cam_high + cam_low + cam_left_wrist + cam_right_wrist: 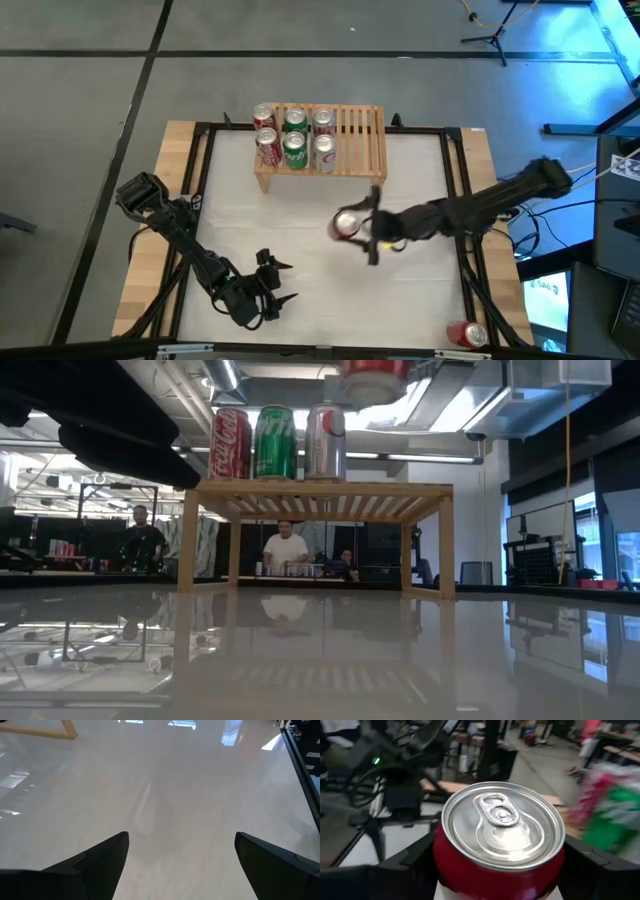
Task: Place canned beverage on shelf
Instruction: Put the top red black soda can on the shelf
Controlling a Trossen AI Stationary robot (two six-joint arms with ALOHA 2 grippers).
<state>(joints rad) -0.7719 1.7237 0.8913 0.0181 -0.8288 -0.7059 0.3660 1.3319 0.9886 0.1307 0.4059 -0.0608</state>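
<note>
Tabletop (320,280) w/ shelf (355,135) at far edge, six cans on its left half. Right hand (350,226) pinches a red can (346,224), carried high, well short of the shelf. Left hand (262,290) spread, idle near front. Risk: can clips parked cans, prob. if lowered too far left. Right wrist and high views show the lid; low view just the base.

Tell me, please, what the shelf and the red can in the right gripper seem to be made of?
The shelf looks like pale unfinished or lightly sealed wood: visible grain tone, thin parallel slats, solid legs. The red can, held in the right gripper, looks like aluminium: a brushed silver lid with a pull tab and a glossy printed red wall.
</note>
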